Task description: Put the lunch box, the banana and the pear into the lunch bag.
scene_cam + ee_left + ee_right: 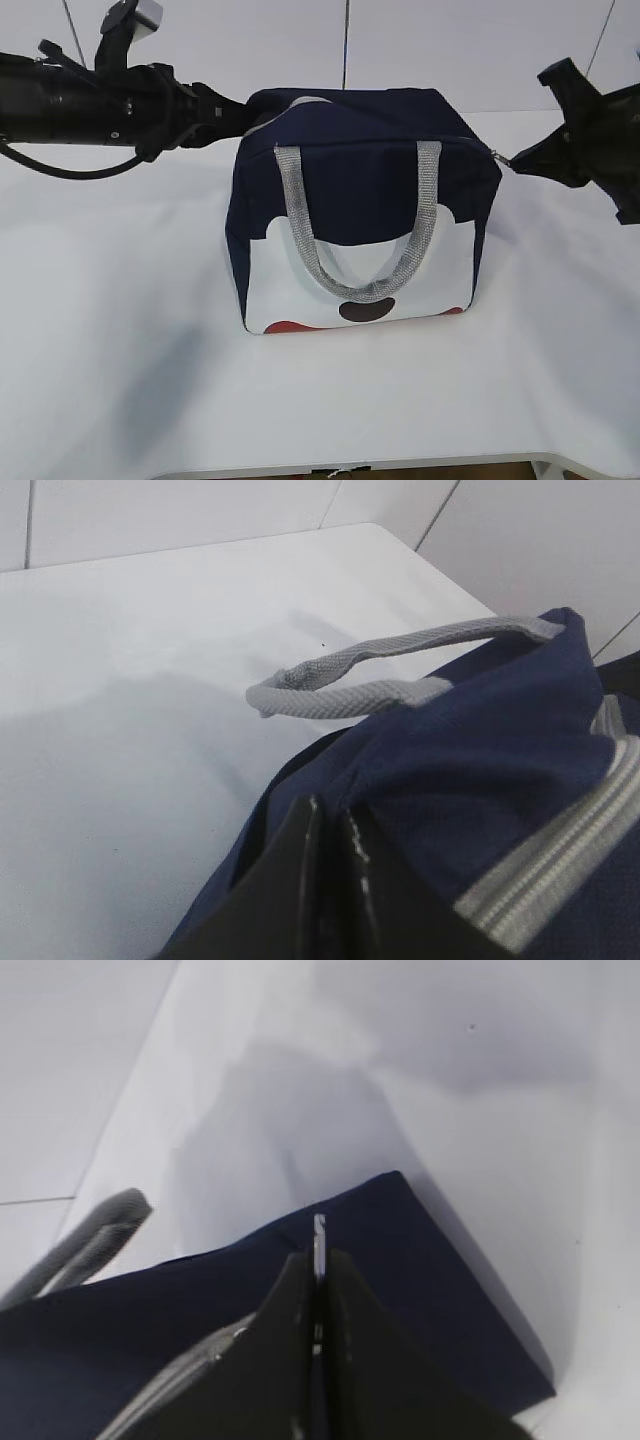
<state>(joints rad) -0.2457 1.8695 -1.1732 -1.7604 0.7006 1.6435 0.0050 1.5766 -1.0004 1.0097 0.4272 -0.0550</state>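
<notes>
**Both tools clamped at the upper ends of the lunch bag**

The lunch bag point(360, 210) stood upright mid-counter point(120, 340), zipper drawn across its top. The left tool point(330, 880) was pressed together on navy fabric at the bag's upper left corner. The right tool point(318, 1300) pinched the metal zipper pull point(319, 1235) at the upper right end. Bare counter lay open ahead of the bag to the front edge, and on both sides.

Lunch bag point(360, 180): matt navy woven cloth, smooth white lower panel. Handles point(360, 270): coarse grey ribbed webbing. Table point(120, 350): smooth matt white. Grippers: glossy black plastic.
</notes>
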